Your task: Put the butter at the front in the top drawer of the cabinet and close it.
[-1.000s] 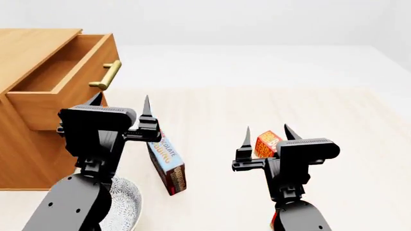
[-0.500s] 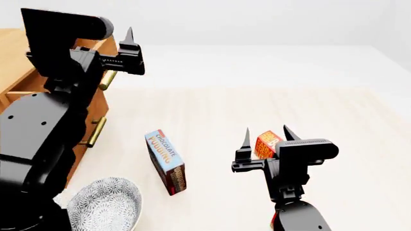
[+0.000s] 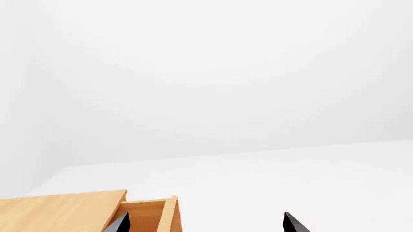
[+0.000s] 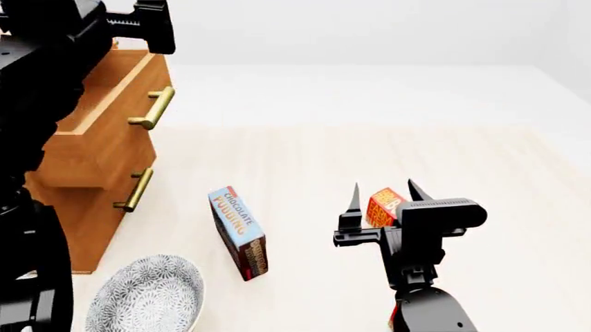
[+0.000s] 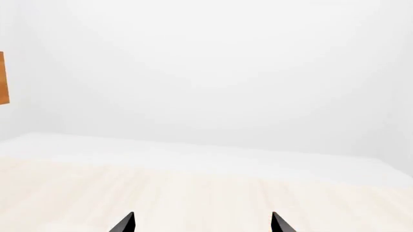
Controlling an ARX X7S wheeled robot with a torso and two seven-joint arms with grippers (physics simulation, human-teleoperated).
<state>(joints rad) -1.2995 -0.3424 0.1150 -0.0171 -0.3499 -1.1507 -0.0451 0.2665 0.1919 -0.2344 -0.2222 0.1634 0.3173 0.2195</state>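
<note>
A red-orange butter [image 4: 385, 205] carton stands on the pale floor, partly hidden behind my right gripper [image 4: 383, 189]. That gripper is open, with nothing between its fingers, and it hovers just in front of the carton. The right wrist view shows only bare floor between the right gripper [image 5: 202, 223] tips. The cabinet [image 4: 88, 207] stands at the left with its top drawer [image 4: 111, 131] pulled open. My left arm [image 4: 37, 104] is raised high over the cabinet. In the left wrist view the left gripper [image 3: 206, 224] is open and empty above the top drawer [image 3: 147, 216].
A blue-and-brown chocolate pudding box [image 4: 240, 232] stands between the cabinet and my right arm. A patterned bowl [image 4: 148, 294] sits at the front left. The lower drawer's brass handle [image 4: 135, 190] juts out below the top one [image 4: 153, 108]. A red sliver [image 4: 392, 319] shows beside my right forearm.
My left arm has risen from low in front of the cabinet to the upper left, uncovering the bowl and the lower handle. The right arm has not moved.
</note>
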